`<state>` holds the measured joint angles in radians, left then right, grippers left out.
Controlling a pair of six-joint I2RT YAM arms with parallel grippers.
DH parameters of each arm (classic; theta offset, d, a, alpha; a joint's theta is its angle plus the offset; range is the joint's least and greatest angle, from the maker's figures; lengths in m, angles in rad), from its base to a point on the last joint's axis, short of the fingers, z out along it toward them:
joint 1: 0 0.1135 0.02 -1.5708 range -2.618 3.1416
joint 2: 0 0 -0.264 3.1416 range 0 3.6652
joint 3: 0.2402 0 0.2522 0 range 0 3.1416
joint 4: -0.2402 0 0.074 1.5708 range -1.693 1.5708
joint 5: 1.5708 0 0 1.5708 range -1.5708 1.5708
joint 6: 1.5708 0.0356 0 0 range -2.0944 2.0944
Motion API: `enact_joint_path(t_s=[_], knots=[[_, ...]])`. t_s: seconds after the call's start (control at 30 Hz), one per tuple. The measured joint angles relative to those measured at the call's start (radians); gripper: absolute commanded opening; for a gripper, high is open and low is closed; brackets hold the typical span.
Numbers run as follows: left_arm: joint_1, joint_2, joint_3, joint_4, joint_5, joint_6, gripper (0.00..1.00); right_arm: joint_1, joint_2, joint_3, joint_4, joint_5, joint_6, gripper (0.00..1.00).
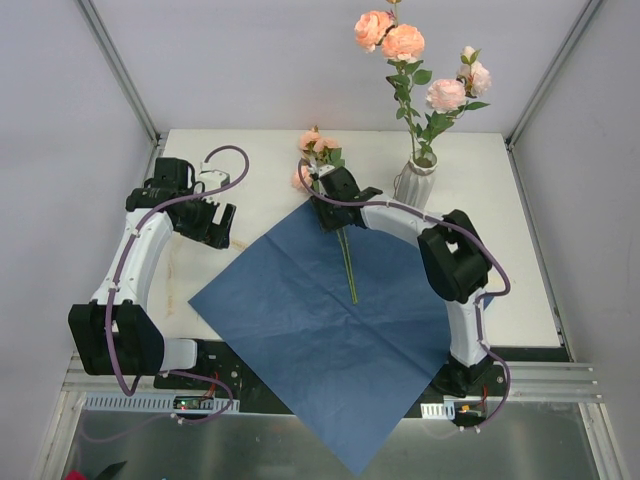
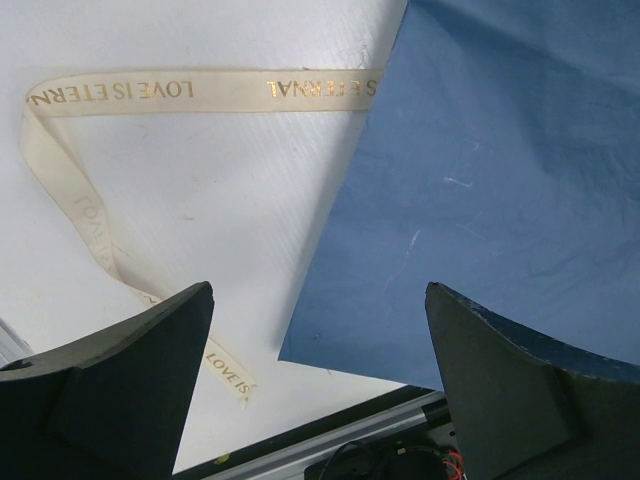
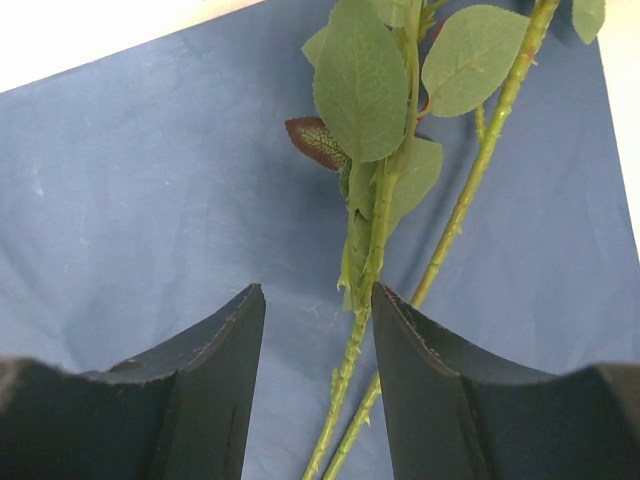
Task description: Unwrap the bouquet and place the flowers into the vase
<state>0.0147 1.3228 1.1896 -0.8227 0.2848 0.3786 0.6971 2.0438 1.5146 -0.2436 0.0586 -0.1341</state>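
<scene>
The blue paper (image 2: pixel 500 180) looked matt and a bit scuffed, and the cream ribbon (image 2: pixel 150 92) had shiny gold lettering. The tabletop (image 2: pixel 200 200) was smooth matt white, the vase (image 1: pixel 415 183) ribbed and slightly glossy, the stems (image 3: pixel 465 190) plasticky.

A white surface (image 1: pixel 500 200) fills the middle of the overhead view, squared off at its far corners. Two aluminium posts rise slantwise from those corners, the left post (image 1: pixel 120 70) and the right post (image 1: pixel 550 75). A plain grey wall (image 1: pixel 250 60) stands between and behind them. Along the near edge runs a ribbed aluminium rail (image 1: pixel 545 378), and below it lies a glossy grey panel (image 1: pixel 260 450). The left wrist view shows the surface (image 2: pixel 200 200) partly covered and matt, ending at the rail (image 2: pixel 330 445). The right wrist view catches a pale corner of the surface (image 3: pixel 80 30).
</scene>
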Motion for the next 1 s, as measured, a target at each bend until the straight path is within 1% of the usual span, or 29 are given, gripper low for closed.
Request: enact_joint_path(t_s=[0.43, 0.63, 0.87, 1.0], knots=[[0.0, 0.005, -0.013, 0.014, 0.0, 0.003, 0.87, -0.001, 0.071, 0.051, -0.006, 0.004, 0.0, 0.49], [0.0, 0.006, -0.03, 0.018, 0.0, 0.003, 0.87, -0.001, 0.066, 0.04, -0.001, 0.021, -0.001, 0.48], [0.0, 0.006, -0.038, 0.019, 0.0, 0.003, 0.87, -0.001, 0.01, 0.018, 0.002, 0.046, -0.007, 0.47], [0.0, 0.006, -0.044, 0.019, 0.0, 0.003, 0.87, -0.001, 0.006, 0.023, 0.0, 0.05, -0.008, 0.46]])
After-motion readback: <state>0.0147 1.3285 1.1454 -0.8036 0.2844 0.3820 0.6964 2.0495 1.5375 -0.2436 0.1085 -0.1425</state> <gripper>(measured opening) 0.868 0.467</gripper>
